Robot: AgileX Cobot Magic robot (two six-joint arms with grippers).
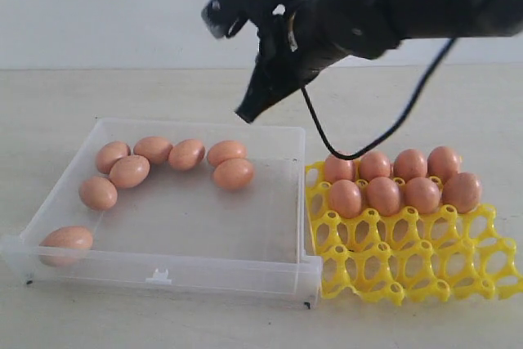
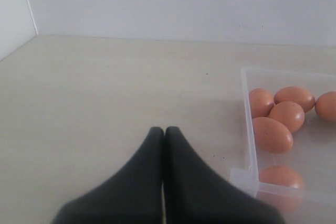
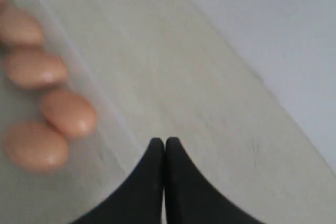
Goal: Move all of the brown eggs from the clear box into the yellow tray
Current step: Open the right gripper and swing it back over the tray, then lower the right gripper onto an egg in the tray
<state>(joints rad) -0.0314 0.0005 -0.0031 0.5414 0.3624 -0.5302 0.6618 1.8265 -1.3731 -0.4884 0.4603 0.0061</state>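
Clear box (image 1: 229,271), nearest: shallow, transparent, low-walled, small tab on its front wall; sits on the pale surface (image 1: 49,104). Contents: eight brown eggs (image 1: 233,173), smooth, orange-brown, oval, with seven clustered along the back and left and one alone in the front-left corner. Yellow tray (image 1: 409,267): bright openwork lattice, just beside the box's right wall; eight more eggs sit in its two back rows. My right gripper (image 1: 248,112): jaws pressed together, holding nothing, hanging above the box's back wall. My left gripper (image 2: 164,129): jaws likewise together, empty, over bare surface beside the box
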